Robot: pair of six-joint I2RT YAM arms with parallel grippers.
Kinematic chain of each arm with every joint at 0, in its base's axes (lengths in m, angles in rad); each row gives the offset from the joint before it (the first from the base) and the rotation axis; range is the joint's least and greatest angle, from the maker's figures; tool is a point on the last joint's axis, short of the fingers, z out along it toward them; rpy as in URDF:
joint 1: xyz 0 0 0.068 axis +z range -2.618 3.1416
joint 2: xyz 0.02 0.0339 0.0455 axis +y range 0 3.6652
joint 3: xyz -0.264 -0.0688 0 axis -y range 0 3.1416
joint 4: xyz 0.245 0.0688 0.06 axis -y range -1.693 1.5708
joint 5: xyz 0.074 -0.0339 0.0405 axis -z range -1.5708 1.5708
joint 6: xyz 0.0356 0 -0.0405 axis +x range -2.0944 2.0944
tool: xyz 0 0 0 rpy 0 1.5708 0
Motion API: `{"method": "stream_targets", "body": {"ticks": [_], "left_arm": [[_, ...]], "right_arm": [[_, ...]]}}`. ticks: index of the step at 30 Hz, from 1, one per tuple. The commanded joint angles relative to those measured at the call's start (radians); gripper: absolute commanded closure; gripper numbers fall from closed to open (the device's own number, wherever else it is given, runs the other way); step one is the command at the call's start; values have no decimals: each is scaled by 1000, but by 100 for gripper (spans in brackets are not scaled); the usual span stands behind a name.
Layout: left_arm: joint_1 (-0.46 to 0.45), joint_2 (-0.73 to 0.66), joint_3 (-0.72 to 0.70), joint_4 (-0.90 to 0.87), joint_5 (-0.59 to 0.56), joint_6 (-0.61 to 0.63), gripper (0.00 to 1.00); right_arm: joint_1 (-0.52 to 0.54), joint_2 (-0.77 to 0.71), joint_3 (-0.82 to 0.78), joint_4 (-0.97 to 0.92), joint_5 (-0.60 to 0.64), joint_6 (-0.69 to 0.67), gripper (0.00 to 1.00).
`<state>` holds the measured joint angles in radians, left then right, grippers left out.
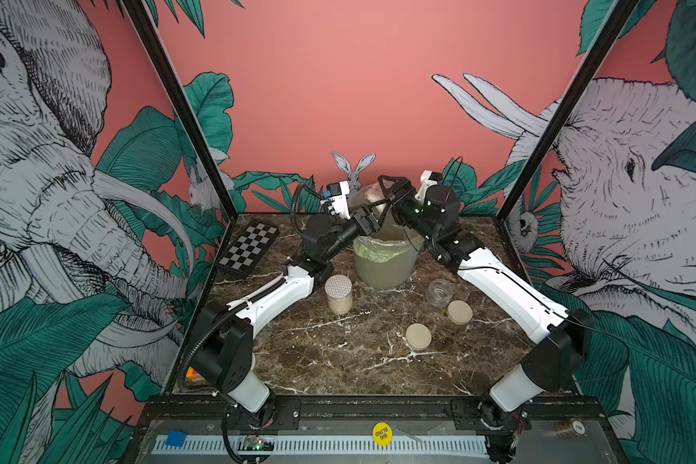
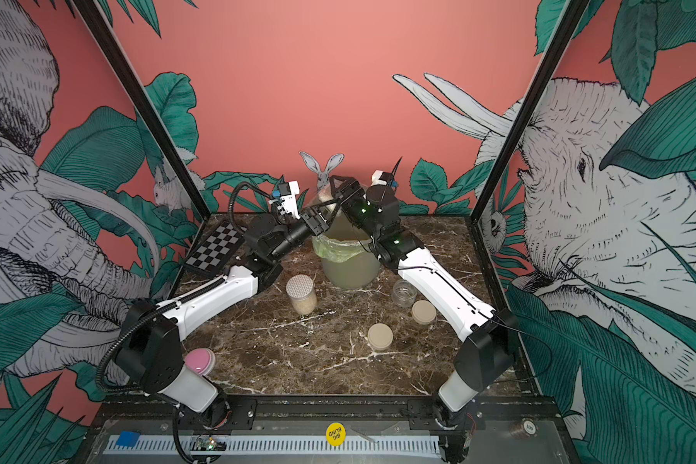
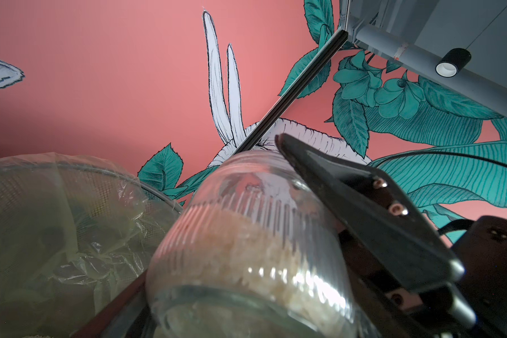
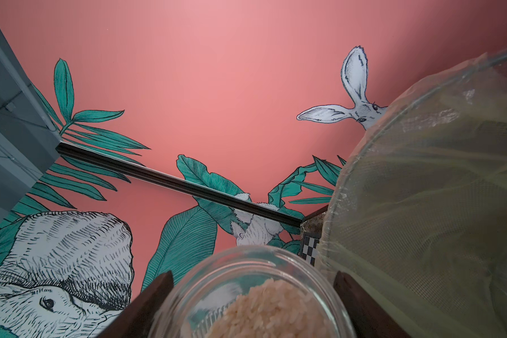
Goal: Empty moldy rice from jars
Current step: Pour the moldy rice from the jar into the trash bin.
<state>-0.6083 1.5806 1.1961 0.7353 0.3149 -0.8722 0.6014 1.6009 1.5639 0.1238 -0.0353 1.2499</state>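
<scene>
Gripping one squat glass jar (image 4: 252, 292) between its two fingers, your right hand (image 4: 251, 275) is closed on the ribbed glass and holds it up. That jar has no lid, and the moldy rice (image 4: 272, 310) sits inside it as a pale beige heap. Your left hand (image 1: 374, 213) meets the jar from the other side. In the left wrist view the jar's thick base lies close in front of that hand, but you cannot tell whether its fingers press the glass or only stand around it.

Both hands hang over the one big bin (image 1: 382, 269), lined with a greenish bag, which stands at the back of the bench (image 1: 338, 361).

You have three jars in all. Besides the held one, an empty open jar (image 1: 438, 292) stands to the right of the bin. A taller jar (image 1: 338, 295) stands upright to its left, with its white dotted lid on and a layer of rice (image 1: 339, 307) in the lower part.

Two loose lids lie flat on the bench: one beige lid (image 1: 459, 311) just beside the empty jar, and a second lid (image 1: 418, 336) nearer the front. One checkerboard (image 1: 250, 249) lies at the back left.
</scene>
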Motion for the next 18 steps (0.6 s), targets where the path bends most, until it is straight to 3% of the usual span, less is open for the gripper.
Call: {"method": "stream_targets", "body": {"ticks": [1,12,15,18], "left_arm": [[2,-2,31,60,24,-12,8],[2,7,40,64,27,-17,24],[3,12,49,66,32,-21,38],[5,10,69,30,48,-7,61]], "right_arm": [[5,-8,21,127,-14,9,83],[5,-7,13,137,-21,8,83],[5,-7,13,137,-23,9,83],[5,-7,8,133,-23,6,81]]}}
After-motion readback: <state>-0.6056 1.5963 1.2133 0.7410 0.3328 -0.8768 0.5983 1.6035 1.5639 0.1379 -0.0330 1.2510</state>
